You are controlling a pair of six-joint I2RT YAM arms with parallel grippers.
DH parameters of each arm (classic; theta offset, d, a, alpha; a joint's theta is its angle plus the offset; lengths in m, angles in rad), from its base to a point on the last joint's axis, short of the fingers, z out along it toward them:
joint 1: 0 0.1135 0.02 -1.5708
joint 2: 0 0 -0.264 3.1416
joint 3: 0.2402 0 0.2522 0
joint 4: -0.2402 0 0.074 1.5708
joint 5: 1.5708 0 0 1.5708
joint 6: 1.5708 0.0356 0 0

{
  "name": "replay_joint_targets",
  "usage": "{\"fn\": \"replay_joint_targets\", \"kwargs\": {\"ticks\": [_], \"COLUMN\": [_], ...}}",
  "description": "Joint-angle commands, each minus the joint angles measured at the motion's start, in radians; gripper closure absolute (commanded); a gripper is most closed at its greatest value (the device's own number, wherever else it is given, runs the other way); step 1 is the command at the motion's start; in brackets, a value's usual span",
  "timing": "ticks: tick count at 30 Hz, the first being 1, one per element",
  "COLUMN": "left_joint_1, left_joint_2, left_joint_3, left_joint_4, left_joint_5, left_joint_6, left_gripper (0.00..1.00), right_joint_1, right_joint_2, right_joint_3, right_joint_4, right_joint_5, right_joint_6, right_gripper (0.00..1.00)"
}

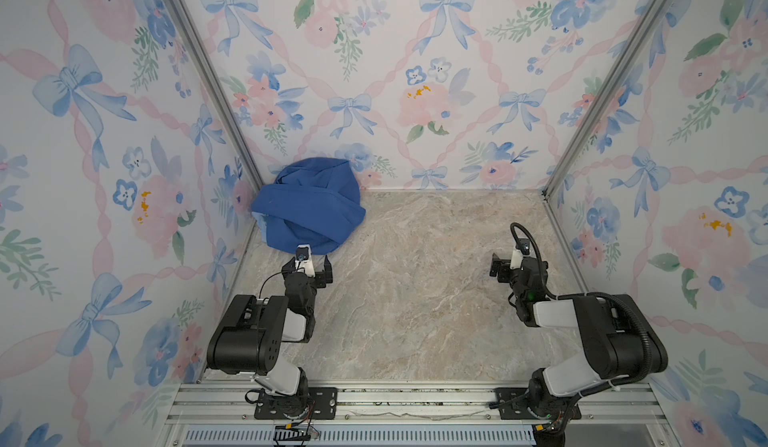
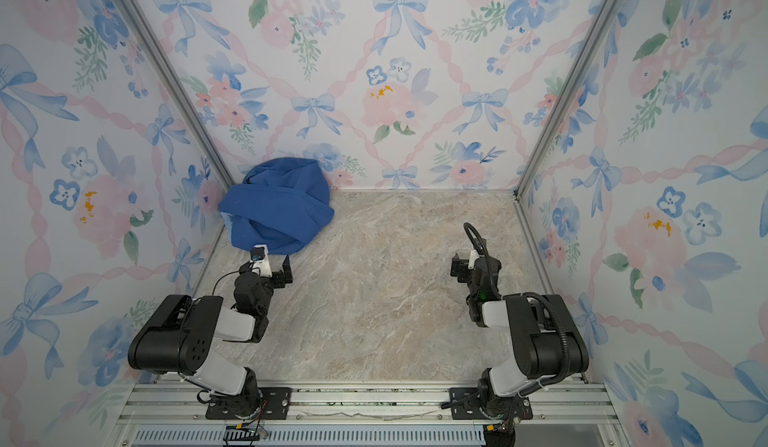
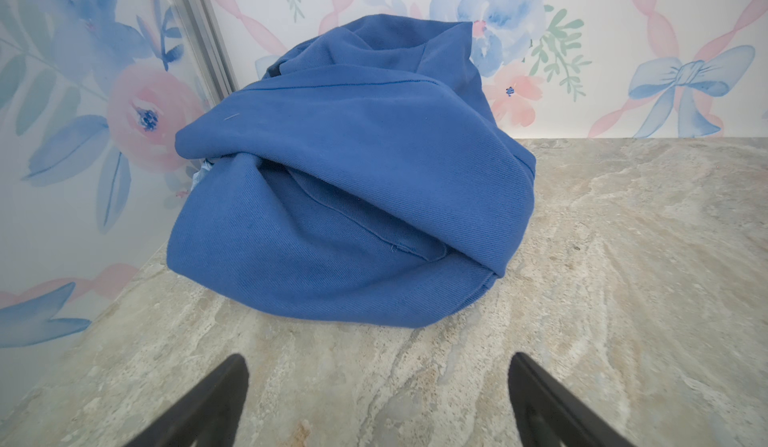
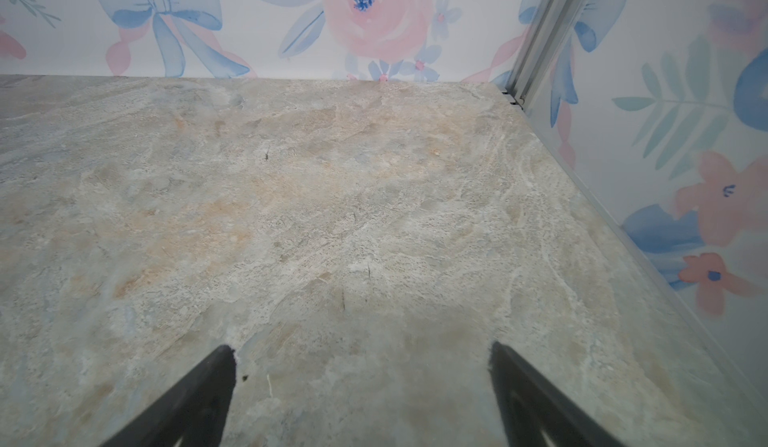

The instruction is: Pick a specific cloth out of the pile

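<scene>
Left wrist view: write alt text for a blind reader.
A rumpled royal-blue pile sits in the table corner against floral walls, a sliver of light-blue cloth peeking from a fold. The left end effector is open, short of it.

holding the left tool (image 1: 308, 263) (image 3: 378, 362) low over the bench, pointed at the far left corner, jaws spread wide, gripping nothing. holding the right tool (image 1: 508, 263) (image 4: 360, 349) low on the right side, pointed at the far wall, jaws equally wide, empty. with both arms folded at the elbow, well apart.
</scene>
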Motion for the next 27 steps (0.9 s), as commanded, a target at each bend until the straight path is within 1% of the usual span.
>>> {"fn": "replay_joint_targets", "kwargs": {"ticks": [1, 4, 5, 6, 7, 8, 9, 10, 11, 12, 13, 14, 15, 17, 18, 19, 21, 22, 23, 24, 26, 27], "left_joint_1": [0.006, 0.014, 0.016, 0.016, 0.012, -0.008, -0.039, -0.067, -0.082, -0.087, -0.089, -0.078, -0.054, 0.039, 0.096, 0.143, 0.207, 0.24, 0.27, 0.296, 0.359, 0.384], "left_joint_2": [0.001, -0.013, -0.036, -0.076, -0.139, -0.213, -0.279, -0.36, -0.436, -0.495, -0.54, -0.568, -0.58, -0.555, -0.519, -0.471, -0.351, -0.275, -0.209, -0.164, -0.095, -0.076], "left_joint_3": [0.011, 0.002, -0.01, -0.026, -0.047, -0.058, -0.049, -0.009, 0.056, 0.108, 0.165, 0.213, 0.261, 0.387, 0.466, 0.554, 0.691, 0.766, 0.829, 0.866, 0.909, 0.911], "left_joint_4": [-0.003, 0.002, 0.005, 0.003, -0.014, -0.051, -0.125, -0.289, -0.495, -0.659, -0.784, -0.888, -0.97, -1.136, -1.198, -1.247, -1.342, -1.4, -1.445, -1.474, -1.494, -1.491], "left_joint_5": [0.012, 0.016, -0.019, -0.064, -0.118, -0.202, -0.311, -0.426, -0.49, -0.511, -0.524, -0.514, -0.474, -0.332, -0.235, -0.142, -0.055, -0.013, 0.021, 0.046, 0.093, 0.096], "left_joint_6": [0.004, -0.012, -0.026, -0.037, -0.05, -0.058, -0.07, -0.118, -0.182, -0.246, -0.316, -0.379, -0.425, -0.51, -0.533, -0.529, -0.511, -0.496, -0.487, -0.491, -0.54, -0.581], "left_gripper": [0.02, 0.02, 0.02, 0.02, 0.02, 0.02, 0.02, 0.03, 0.02, 0.02, 0.02, 0.04, 0.06, 0.1, 0.11, 0.13, 0.16, 0.21, 0.28, 0.38, 0.57, 0.59], "right_joint_1": [-0.005, 0.005, 0.017, 0.03, 0.043, 0.058, 0.067, 0.081, 0.107, 0.142, 0.191, 0.256, 0.315, 0.455, 0.527, 0.592, 0.714, 0.771, 0.83, 0.876, 0.972, 1.008], "right_joint_2": [-0.006, -0.024, -0.068, -0.12, -0.19, -0.254, -0.306, -0.344, -0.37, -0.383, -0.39, -0.387, -0.379, -0.345, -0.321, -0.297, -0.244, -0.214, -0.182, -0.151, -0.075, -0.043], "right_joint_3": [0.017, 0.013, 0.017, 0.027, 0.051, 0.105, 0.168, 0.233, 0.292, 0.349, 0.41, 0.472, 0.528, 0.633, 0.679, 0.72, 0.781, 0.814, 0.847, 0.876, 0.95, 0.981], "right_joint_4": [-0.001, 0.002, -0.044, -0.104, -0.209, -0.351, -0.502, -0.63, -0.731, -0.808, -0.891, -0.964, -1.018, -1.099, -1.123, -1.132, -1.122, -1.11, -1.098, -1.094, -1.094, -1.099], "right_joint_5": [-0.008, -0.002, 0.02, 0.049, 0.087, 0.121, 0.127, 0.115, 0.108, 0.109, 0.111, 0.126, 0.16, 0.219, 0.238, 0.246, 0.247, 0.247, 0.25, 0.25, 0.25, 0.246], "right_joint_6": [0.01, 0.003, -0.004, -0.009, -0.011, 0.003, 0.021, 0.041, 0.066, 0.085, 0.095, 0.099, 0.107, 0.124, 0.136, 0.146, 0.158, 0.163, 0.166, 0.172, 0.183, 0.186], "right_gripper": [0.03, 0.03, 0.03, 0.03, 0.03, 0.03, 0.03, 0.03, 0.03, 0.03, 0.03, 0.03, 0.03, 0.03, 0.03, 0.03, 0.03, 0.03, 0.03, 0.03, 0.03, 0.03]}}
